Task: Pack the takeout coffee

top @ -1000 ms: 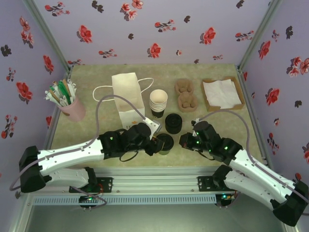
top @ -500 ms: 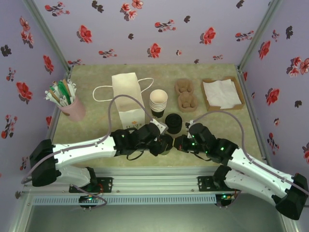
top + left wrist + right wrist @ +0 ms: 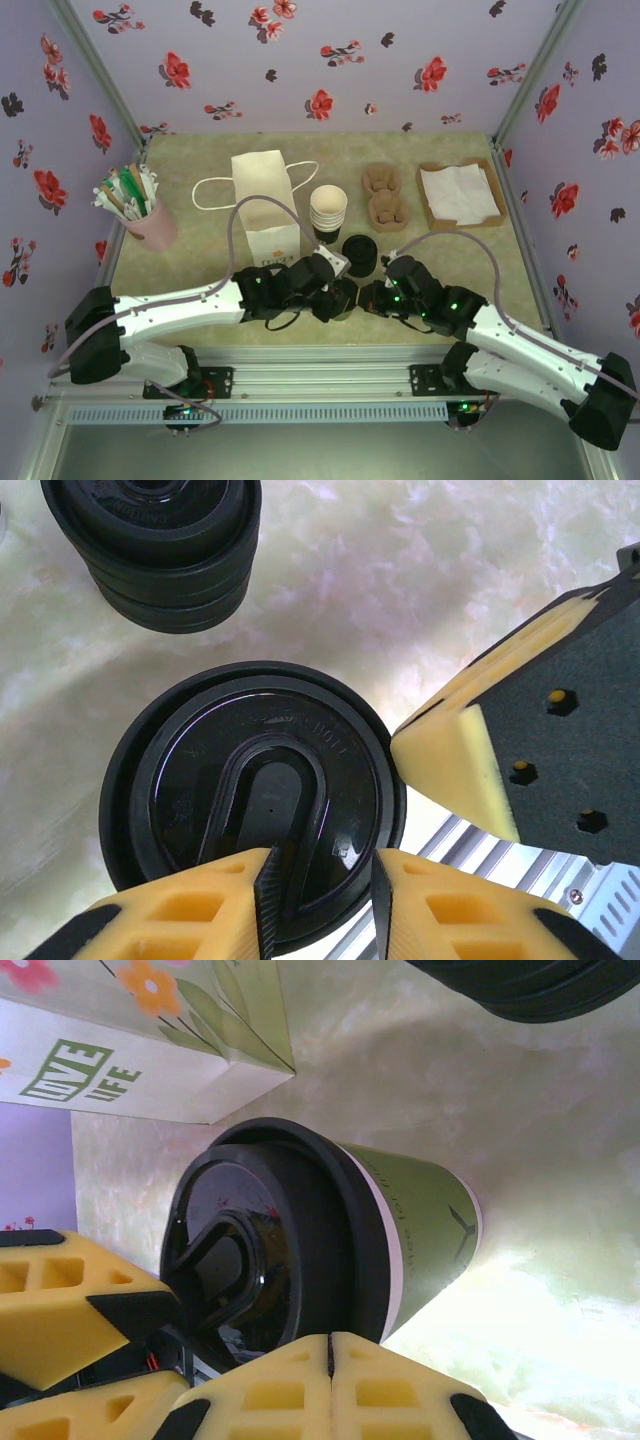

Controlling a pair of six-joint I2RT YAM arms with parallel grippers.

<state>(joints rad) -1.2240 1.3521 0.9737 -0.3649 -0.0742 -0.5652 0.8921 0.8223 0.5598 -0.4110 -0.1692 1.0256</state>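
The takeout coffee (image 3: 425, 1215) stands on the table near the front edge, olive-green wall under a black lid (image 3: 200, 780). My left gripper (image 3: 322, 895) hangs right over the lid's near edge, jaws a narrow gap apart, with the lid's raised ridge passing between them. In the top view the left gripper (image 3: 338, 297) covers most of the cup (image 3: 347, 290). My right gripper (image 3: 330, 1345) is shut, its joined fingertips against the side of the lid's rim (image 3: 365, 1260), on the cup's right. The white paper bag (image 3: 265, 200) stands upright just behind and left.
A stack of black lids (image 3: 359, 254) sits directly behind the cup, a stack of nested cups (image 3: 328, 212) farther back. Brown cup carriers (image 3: 385, 195) and a napkin tray (image 3: 427, 205) lie back right. A pink holder with straws (image 3: 150, 228) stands at the left.
My left gripper has come down a little over the cup's lid. My right gripper has slid left up against the cup. The cup has stayed put.
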